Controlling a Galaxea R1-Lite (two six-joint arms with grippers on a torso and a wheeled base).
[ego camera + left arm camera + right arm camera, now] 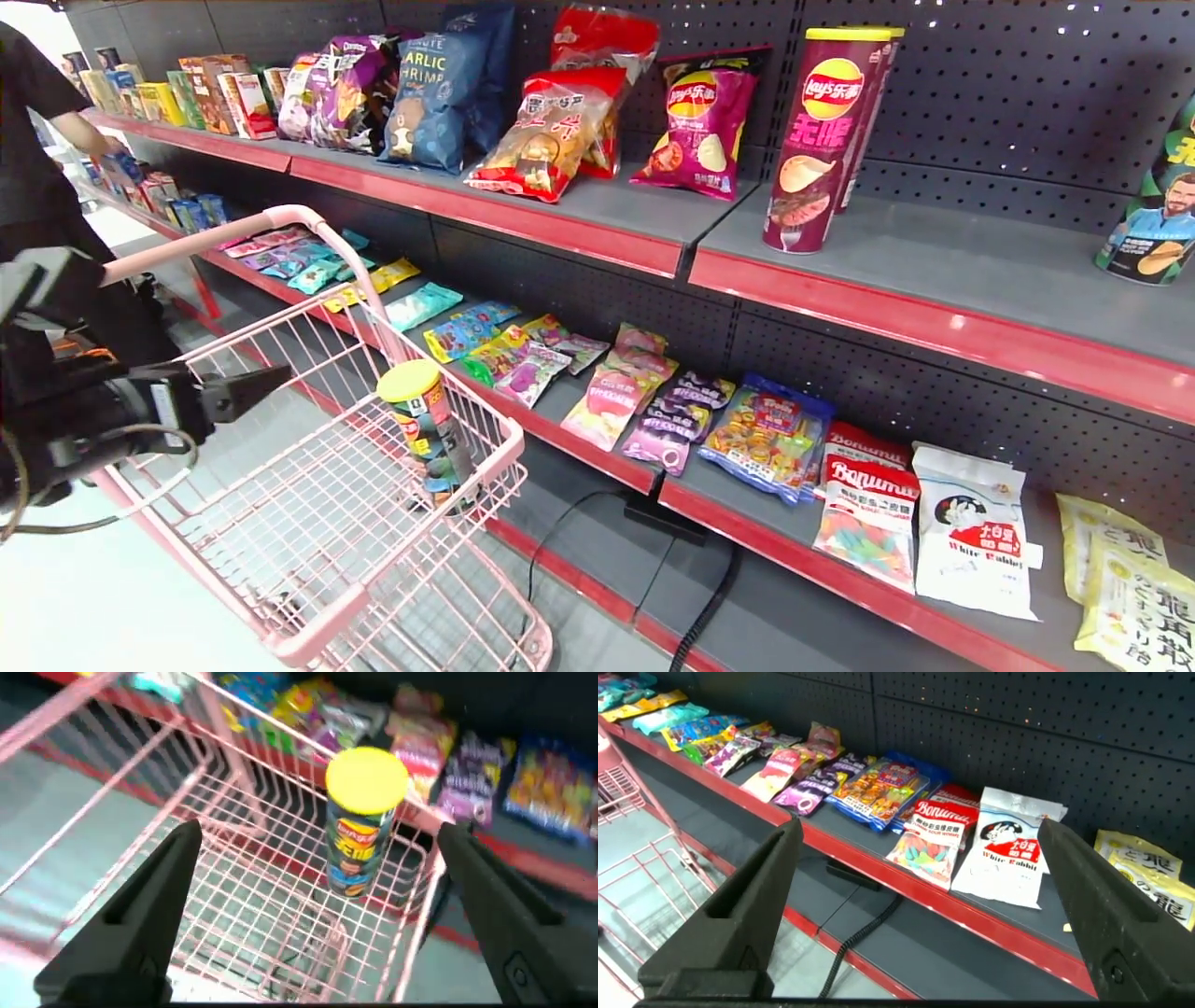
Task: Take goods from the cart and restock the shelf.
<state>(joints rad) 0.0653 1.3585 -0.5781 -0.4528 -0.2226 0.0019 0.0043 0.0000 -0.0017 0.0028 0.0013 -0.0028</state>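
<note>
Snack shelf [597, 241] with red edges, the pink wire cart [308, 523] beside it holding an upright yellow-lidded chip canister [428, 425] in its shelf-side corner, left gripper [318, 833] spread wide above the basket, right gripper [917, 831] likewise spread before the lower shelf.

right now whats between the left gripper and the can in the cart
Just the cart's bare wire floor, in the left wrist view; the open left gripper faces the upright can.

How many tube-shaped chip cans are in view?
4. One yellow-lidded can stands in the pink cart; a maroon can on the upper shelf, a second maroon can behind it; a green can at that shelf's right edge. More may be hidden.
</note>
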